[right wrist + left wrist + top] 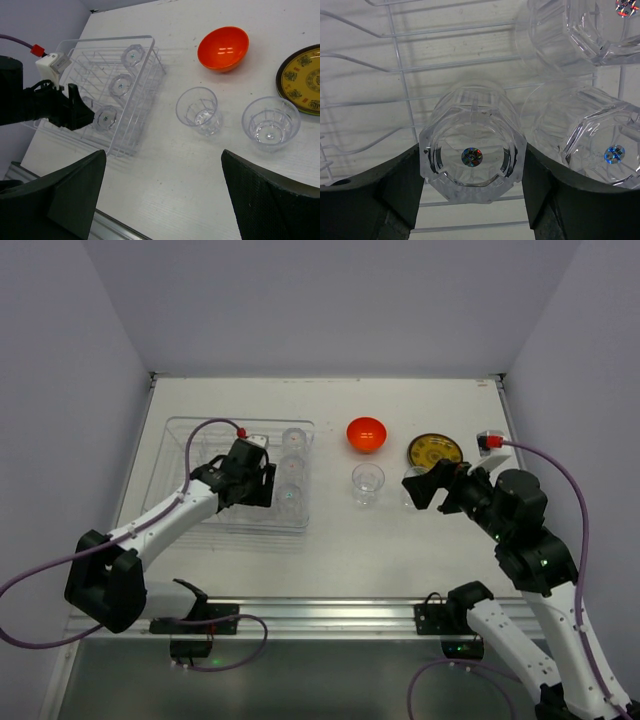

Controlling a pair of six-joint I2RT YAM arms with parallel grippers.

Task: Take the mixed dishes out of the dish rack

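Well, over the white table (330,540) left hand (265,485) straddles a glass (472,157), grip unclear; right hand (163,152) gapes empty

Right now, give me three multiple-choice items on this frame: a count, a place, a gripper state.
1. Clear glasses in the dish rack: A one; B four; C six.
2. The orange bowl is: A in the rack; B inside a glass; C on the table.
3. The right gripper is: A open and empty; B shut on a glass; C shut on the bowl.
Answers: B, four stand inside it; C, it rests on bare table outside the rack; A, its fingers stand wide apart, nothing between them.
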